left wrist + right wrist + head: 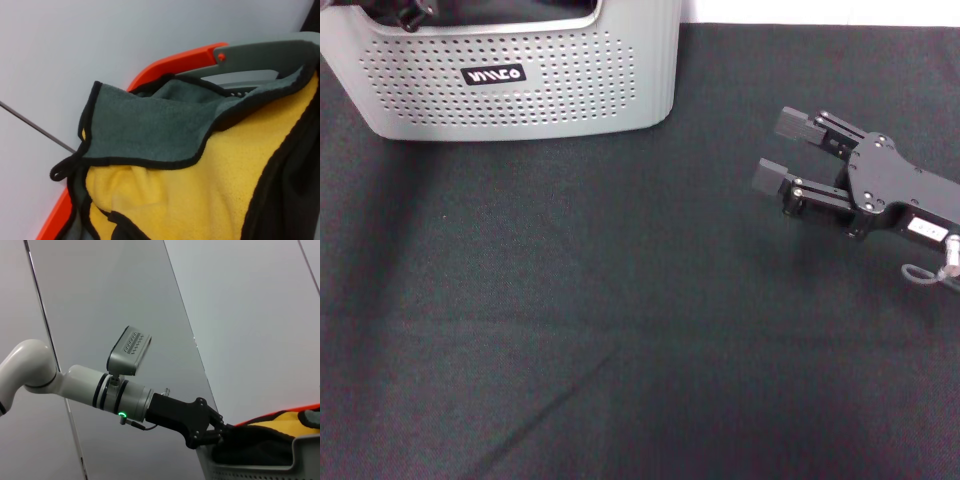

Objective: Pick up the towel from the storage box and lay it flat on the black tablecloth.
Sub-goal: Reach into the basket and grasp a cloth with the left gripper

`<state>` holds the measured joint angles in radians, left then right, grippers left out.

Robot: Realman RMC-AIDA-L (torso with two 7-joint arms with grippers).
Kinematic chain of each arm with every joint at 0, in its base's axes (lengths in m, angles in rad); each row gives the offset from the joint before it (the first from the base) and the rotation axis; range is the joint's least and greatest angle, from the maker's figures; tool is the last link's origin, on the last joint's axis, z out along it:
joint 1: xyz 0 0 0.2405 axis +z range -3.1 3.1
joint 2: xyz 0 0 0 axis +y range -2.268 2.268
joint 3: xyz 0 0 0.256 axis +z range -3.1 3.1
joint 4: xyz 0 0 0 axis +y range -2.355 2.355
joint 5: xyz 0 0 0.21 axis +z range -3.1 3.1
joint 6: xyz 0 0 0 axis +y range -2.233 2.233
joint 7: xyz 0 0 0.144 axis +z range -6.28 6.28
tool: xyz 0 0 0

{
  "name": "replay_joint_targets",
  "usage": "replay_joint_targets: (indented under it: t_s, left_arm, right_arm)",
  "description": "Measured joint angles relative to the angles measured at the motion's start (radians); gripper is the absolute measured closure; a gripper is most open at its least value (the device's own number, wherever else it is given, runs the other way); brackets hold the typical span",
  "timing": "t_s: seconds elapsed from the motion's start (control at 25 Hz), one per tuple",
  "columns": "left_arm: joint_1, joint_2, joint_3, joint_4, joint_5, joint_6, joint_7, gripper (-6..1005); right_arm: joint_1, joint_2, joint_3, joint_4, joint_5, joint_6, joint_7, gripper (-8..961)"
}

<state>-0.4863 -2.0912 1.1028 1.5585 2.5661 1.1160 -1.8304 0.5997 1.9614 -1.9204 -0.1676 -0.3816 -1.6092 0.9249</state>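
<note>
Head view: right tool (pixel 778 150) low over the black tablecloth (pixel 620 330), spread wide, both fingers (pixel 798 125) apart with nothing between them and pointing towards the storage box (pixel 510 100). Storage box well apart from that tool, ahead of its fingertips and off to its left side, standing on the black tablecloth, with rows of small holes in the near wall and a black label (pixel 494 75) with white lettering facing the robot. Bare cloth all around the right tool, with faint creases.

Right wrist view: left tool (pixel 210 432) on the end of the white left arm (pixel 90 387), reaching in over the rim of the storage box (pixel 260 470) and dipping just inside it. Nearly closed; whether still moving: cannot tell, with the tip hidden behind the rim. Small green light (pixel 121 414) lit on the arm's wrist. Towel (pixel 280 417) showing as a yellow hump just beyond the left tool, inside the box, with an orange-red edge (pixel 270 416) behind it.

Left wrist view: towel (pixel 200 185) close in front of the left tool, bunched inside the storage box (pixel 265 52), none of it on the black tablecloth. Yellow face mostly outward, one grey-green corner (pixel 150 125) folded over it, dark stitched edging along every border and a small dark loop (pixel 59 172) hanging from one corner. Grey box rim on the far side of the towel from the tool, orange-red edge (pixel 170 65) beside it.
</note>
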Motion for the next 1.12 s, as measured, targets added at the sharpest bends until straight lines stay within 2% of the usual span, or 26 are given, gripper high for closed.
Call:
replay_joint_targets:
  t_s: [0.12,0.32,0.44,0.88,1.12]
  left_arm:
    - [0.000,-0.001,0.001,0.000,0.000,-0.010,0.000,894]
    - [0.000,-0.001,0.007,0.000,0.002,-0.015,-0.001,945]
    - [0.000,-0.002,0.009,0.000,0.001,-0.015,-0.006,935]
    - [0.001,-0.002,0.009,-0.006,0.007,-0.043,-0.009,619]
    - [0.003,-0.003,0.009,-0.012,0.020,-0.046,-0.009,630]
  right_arm:
    - [0.000,0.000,0.000,0.002,0.000,0.000,-0.001,110]
    - [-0.002,0.001,0.000,0.002,-0.002,0.000,-0.005,110]
    - [-0.009,0.002,0.000,0.001,0.000,-0.002,-0.010,110]
    - [-0.012,0.003,0.000,-0.001,0.001,-0.002,-0.012,110]
    - [-0.012,0.003,0.000,-0.001,0.001,-0.001,-0.013,109]
